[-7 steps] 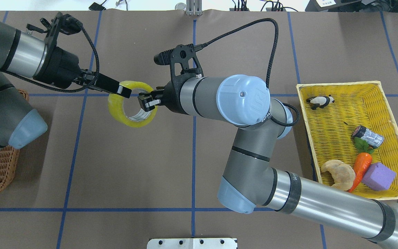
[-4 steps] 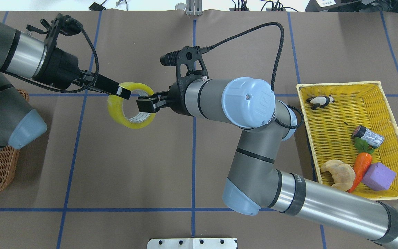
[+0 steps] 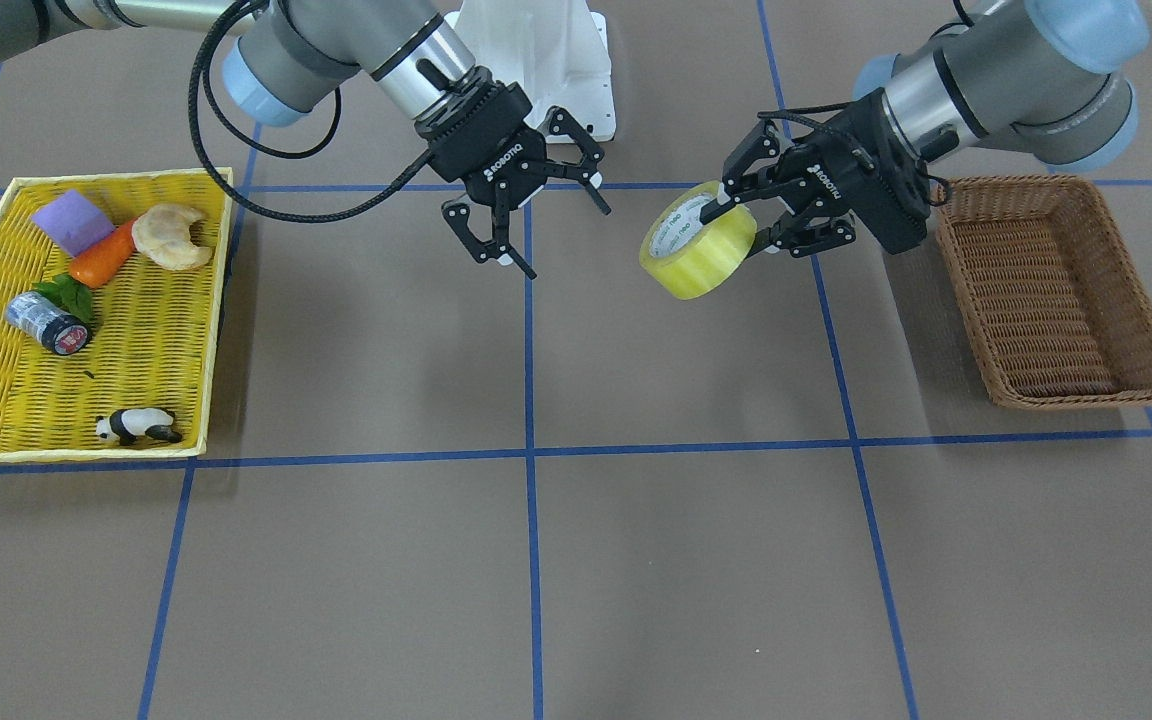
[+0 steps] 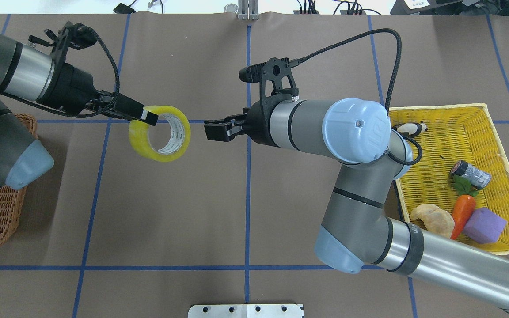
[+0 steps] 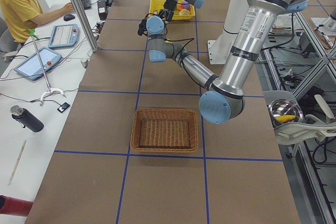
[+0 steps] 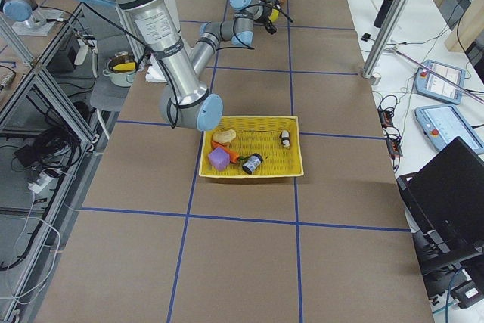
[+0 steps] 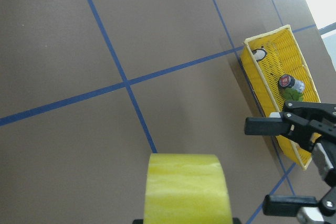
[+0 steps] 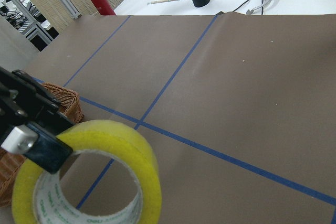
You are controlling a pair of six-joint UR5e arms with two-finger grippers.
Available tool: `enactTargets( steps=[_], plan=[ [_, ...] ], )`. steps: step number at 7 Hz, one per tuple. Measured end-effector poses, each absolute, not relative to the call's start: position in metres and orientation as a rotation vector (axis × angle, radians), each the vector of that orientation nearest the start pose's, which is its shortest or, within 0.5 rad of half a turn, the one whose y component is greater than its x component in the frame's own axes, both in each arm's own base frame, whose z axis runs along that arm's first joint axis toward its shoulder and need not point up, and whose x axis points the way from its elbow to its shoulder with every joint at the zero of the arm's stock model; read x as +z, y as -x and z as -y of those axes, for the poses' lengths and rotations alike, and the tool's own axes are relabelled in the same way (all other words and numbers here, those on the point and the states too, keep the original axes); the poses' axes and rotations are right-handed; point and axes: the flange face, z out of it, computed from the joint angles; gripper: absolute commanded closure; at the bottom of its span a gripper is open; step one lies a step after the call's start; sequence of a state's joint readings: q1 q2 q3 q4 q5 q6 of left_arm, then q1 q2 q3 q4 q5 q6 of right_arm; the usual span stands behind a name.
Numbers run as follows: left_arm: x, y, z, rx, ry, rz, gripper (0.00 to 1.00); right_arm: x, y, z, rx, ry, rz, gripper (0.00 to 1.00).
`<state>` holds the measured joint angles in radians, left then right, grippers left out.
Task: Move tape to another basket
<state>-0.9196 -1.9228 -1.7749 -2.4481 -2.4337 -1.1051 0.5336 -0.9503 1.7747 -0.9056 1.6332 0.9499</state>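
left jaws pinch tape [image 3: 698, 255] aloft near basket [image 3: 1046, 300] | right jaws spread | yellow tray [image 3: 146, 340] holds carrot [image 3: 104, 260], panda [image 3: 136, 427]

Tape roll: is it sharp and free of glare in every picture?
Overhead view: the tape is sharp, with pale sheen on its glossy band. Left wrist view: close, slightly soft, cut by the bottom edge. Right wrist view: cropped at the corner, core print visible.
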Motion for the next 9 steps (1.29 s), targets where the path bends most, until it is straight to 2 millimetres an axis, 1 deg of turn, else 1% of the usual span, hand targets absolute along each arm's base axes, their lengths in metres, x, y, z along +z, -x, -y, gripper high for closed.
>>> enactTargets(
  steps=[1,2,3,4,5,6,7,8,9],
  plan=[
    [0.288,-0.275,0.481,0.198,-0.288,-1.436,0.95,0.150,0.451,0.448,-0.075,-0.762,1.237,0.00],
    [0.315,-0.250,0.482,0.125,-0.270,-1.428,0.95,0.176,0.428,0.474,-0.048,-0.735,1.197,0.00],
    [0.344,-0.221,0.479,0.052,-0.258,-1.428,0.95,0.203,0.405,0.499,-0.027,-0.700,1.159,0.00],
    [0.380,-0.188,0.470,-0.025,-0.247,-1.416,0.95,0.225,0.385,0.521,0.004,-0.667,1.111,0.00],
    [0.418,-0.150,0.458,-0.110,-0.230,-1.397,0.95,0.242,0.366,0.542,0.043,-0.632,1.041,0.00],
    [0.455,-0.115,0.444,-0.176,-0.198,-1.382,0.95,0.254,0.346,0.560,0.060,-0.606,0.971,0.00],
    [0.495,-0.090,0.430,-0.214,-0.169,-1.379,0.95,0.264,0.328,0.573,0.049,-0.587,0.921,0.00],
    [0.542,-0.075,0.418,-0.230,-0.159,-1.390,0.95,0.273,0.312,0.582,0.036,-0.571,0.903,0.00],
    [0.579,-0.068,0.410,-0.237,-0.160,-1.406,0.95,0.276,0.297,0.589,0.020,-0.560,0.905,0.00]
  ],
)
